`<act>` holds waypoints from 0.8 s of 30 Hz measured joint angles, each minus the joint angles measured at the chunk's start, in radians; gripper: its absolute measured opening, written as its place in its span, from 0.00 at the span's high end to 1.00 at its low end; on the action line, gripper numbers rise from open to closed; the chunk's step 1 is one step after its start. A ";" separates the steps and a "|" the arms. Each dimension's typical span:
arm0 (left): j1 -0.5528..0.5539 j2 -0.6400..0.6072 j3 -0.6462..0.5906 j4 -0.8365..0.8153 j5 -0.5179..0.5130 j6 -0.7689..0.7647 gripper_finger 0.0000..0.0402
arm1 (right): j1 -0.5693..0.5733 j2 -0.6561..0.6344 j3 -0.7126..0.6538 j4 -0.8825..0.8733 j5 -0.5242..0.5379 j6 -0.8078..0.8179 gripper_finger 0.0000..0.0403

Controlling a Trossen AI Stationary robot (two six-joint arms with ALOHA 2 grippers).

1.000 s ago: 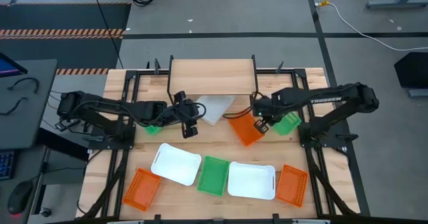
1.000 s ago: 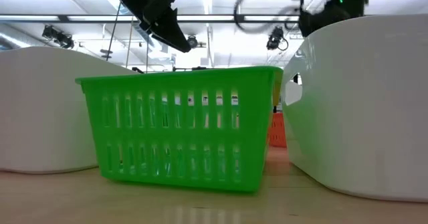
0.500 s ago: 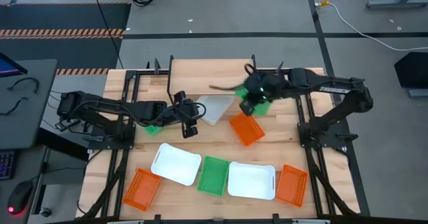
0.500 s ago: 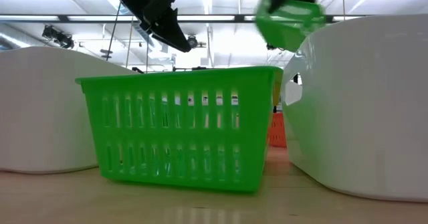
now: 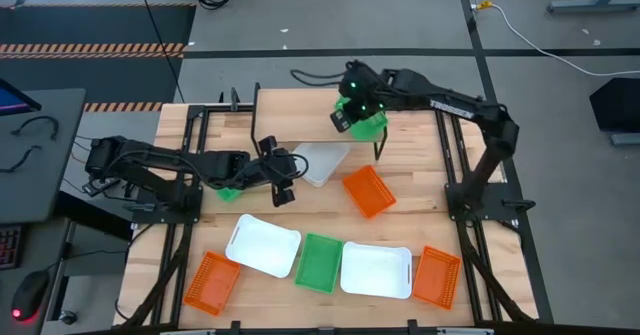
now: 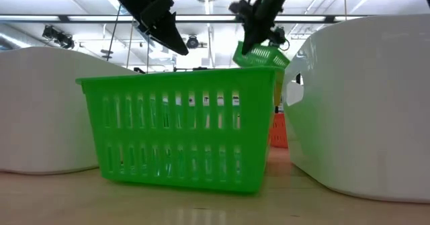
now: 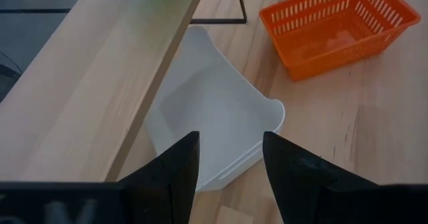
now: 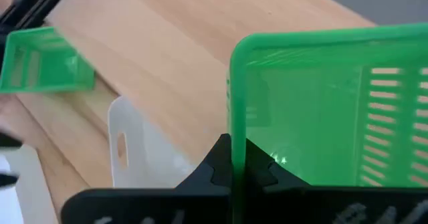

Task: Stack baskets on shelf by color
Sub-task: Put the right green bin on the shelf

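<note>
My right gripper [image 5: 350, 113] hovers over the right end of the shelf [image 5: 300, 115], shut on a green basket [image 5: 370, 123] that also shows high in the low view as the green basket [image 6: 263, 55]. My left gripper [image 7: 231, 136] is open and waits above a white basket [image 7: 207, 114], which lies tucked partly under the shelf's near edge. A second green basket [image 5: 230, 190] sits under the left arm. An orange basket [image 5: 368, 192] rests on the table, right of centre. My right gripper pinches the green basket's side wall at its rim [image 8: 231, 110], one finger inside the basket and one outside. The basket is lifted clear above the shelf top and sits tilted in the hold.
Along the near edge stand an orange basket [image 5: 211, 280], a white basket [image 5: 263, 245], a green basket [image 5: 320, 262], a white basket [image 5: 376, 270] and an orange basket [image 5: 437, 275]. Black frame rails run along both table sides. The shelf's plank [image 7: 100, 83] is bare at its left and middle.
My right gripper has risen and swung from the table's right side, beside the orange basket, toward the far left. It has carried the green basket up off the table to above the shelf's right end, and the basket has turned and tipped on the way.
</note>
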 joint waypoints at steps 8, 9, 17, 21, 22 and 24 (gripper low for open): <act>-0.003 0.000 0.000 -0.003 0.000 0.001 0.57 | -0.078 0.030 0.000 0.079 -0.085 -0.016 0.92; -0.003 0.000 0.000 -0.004 0.000 0.002 0.57 | -0.080 0.028 0.000 0.088 -0.086 -0.016 0.90; -0.003 0.000 0.000 -0.005 0.000 0.003 0.57 | -0.083 0.015 0.000 0.125 -0.096 -0.049 0.80; -0.003 0.000 0.000 -0.006 0.000 0.003 0.57 | -0.071 0.015 0.000 0.126 -0.106 -0.134 0.77; -0.003 0.000 0.000 -0.006 0.000 0.003 0.57 | -0.067 0.015 0.000 0.125 -0.122 -0.186 0.76; -0.003 0.000 0.000 -0.013 0.000 0.002 0.57 | -0.055 0.012 0.000 0.110 -0.162 -0.326 0.75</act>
